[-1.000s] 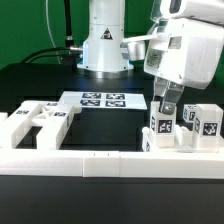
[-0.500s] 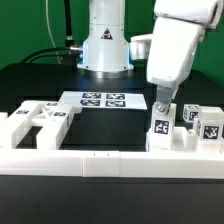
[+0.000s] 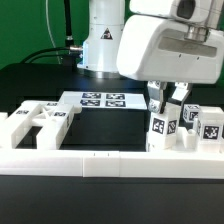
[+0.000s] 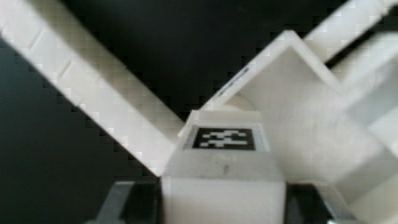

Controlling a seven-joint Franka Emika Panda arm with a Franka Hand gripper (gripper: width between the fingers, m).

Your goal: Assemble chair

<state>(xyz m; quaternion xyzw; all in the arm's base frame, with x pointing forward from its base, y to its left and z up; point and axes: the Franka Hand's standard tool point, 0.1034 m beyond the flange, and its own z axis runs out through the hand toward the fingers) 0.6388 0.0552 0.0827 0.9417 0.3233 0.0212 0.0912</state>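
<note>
The gripper hangs straight down at the exterior view's right, its jaws about half closed. Between them is a short square post of the chair, and it is grasped near its top. In the wrist view the post fills the whole gap between the two dark fingers, with no daylight on either side. A black-and-white tag sits on the face just beyond the fingers.

The post stands upright directly under the hand, with its tagged face towards the exterior camera. It is just behind the long white rail that runs along the front of the table. The post has not been lifted.

Two more tagged posts stand just beside the held one, towards the exterior view's right. The nearer of them is close to the right-hand finger but not touching it.

The slotted panel lies well apart from the hand, at the exterior view's left behind the same rail. The marker board lies flat between the two groups, further back.

In the wrist view white bars cross in a V behind the held post. I cannot tell which pieces they are.
</note>
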